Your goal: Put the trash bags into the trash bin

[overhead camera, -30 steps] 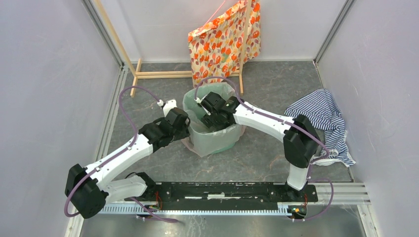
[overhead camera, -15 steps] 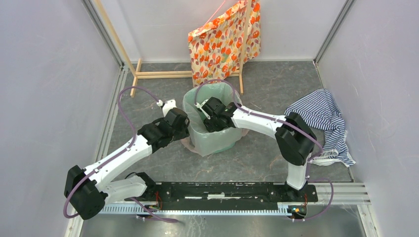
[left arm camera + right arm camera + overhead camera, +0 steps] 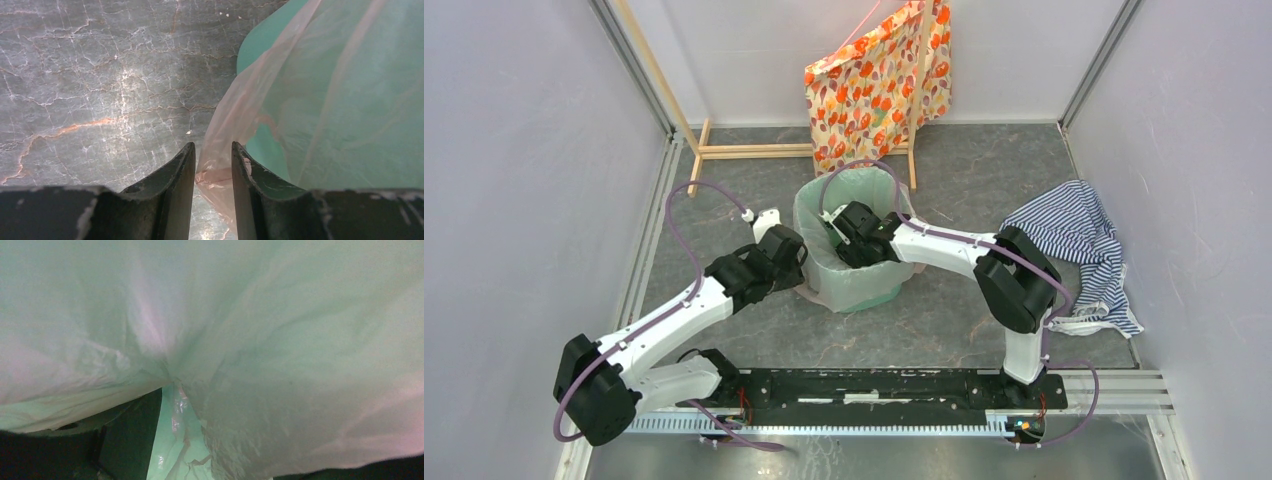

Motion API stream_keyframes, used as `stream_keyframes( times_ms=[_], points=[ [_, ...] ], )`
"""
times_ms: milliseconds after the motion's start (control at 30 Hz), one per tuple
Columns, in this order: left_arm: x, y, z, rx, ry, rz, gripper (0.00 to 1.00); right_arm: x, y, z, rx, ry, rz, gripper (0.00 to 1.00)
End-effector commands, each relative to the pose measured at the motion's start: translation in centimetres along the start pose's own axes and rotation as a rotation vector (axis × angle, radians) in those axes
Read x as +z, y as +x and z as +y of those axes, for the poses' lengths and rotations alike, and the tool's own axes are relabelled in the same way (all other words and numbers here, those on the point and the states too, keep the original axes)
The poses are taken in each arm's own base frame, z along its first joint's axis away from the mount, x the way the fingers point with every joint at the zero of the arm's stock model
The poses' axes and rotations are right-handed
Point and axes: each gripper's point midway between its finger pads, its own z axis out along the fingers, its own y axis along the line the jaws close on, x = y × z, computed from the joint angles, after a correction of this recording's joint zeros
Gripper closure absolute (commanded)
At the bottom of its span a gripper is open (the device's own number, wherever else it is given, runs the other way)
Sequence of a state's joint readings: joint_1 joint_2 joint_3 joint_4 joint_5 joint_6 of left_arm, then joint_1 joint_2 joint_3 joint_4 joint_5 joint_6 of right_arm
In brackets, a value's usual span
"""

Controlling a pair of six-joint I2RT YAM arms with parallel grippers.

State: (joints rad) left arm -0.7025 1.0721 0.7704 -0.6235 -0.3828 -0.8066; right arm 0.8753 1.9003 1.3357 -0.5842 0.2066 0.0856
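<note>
The mint-green trash bin (image 3: 871,296) stands mid-floor with a translucent pinkish trash bag (image 3: 816,262) draped over its rim and down its walls. My left gripper (image 3: 212,148) is low at the bin's left side, open only a little. The bag's loose lower hem (image 3: 216,175) hangs in the narrow gap between its fingers. My right gripper (image 3: 837,229) reaches down inside the bin, open wide. Bag film (image 3: 280,330) covers nearly all of its view, and only one dark finger (image 3: 127,440) shows beside a strip of green bin wall (image 3: 165,450).
An orange floral bag (image 3: 879,75) hangs on a wooden rack (image 3: 754,151) behind the bin. A blue-striped cloth (image 3: 1074,240) lies on the floor at the right. Grey walls enclose the cell, and the arms' mounting rail (image 3: 894,385) runs along the near edge.
The right arm has pushed further down into the bin, and the bin with its bag has hardly shifted. The left gripper has narrowed a little around the hem.
</note>
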Motion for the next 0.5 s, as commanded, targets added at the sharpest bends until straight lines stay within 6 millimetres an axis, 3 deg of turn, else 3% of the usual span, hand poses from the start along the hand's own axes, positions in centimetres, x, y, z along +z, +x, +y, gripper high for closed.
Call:
stream_keyframes(
  times_ms=[0,467],
  points=[
    [0.2,-0.4,-0.3,-0.010,0.020,-0.029,0.62,1.4,3.6,0.2,0.010,0.004,0.117,0.24],
    [0.1,-0.9,-0.9,-0.003,0.033,-0.032,0.64,-4.1,-1.3,-0.4,0.052,-0.003,-0.032,0.22]
  ],
)
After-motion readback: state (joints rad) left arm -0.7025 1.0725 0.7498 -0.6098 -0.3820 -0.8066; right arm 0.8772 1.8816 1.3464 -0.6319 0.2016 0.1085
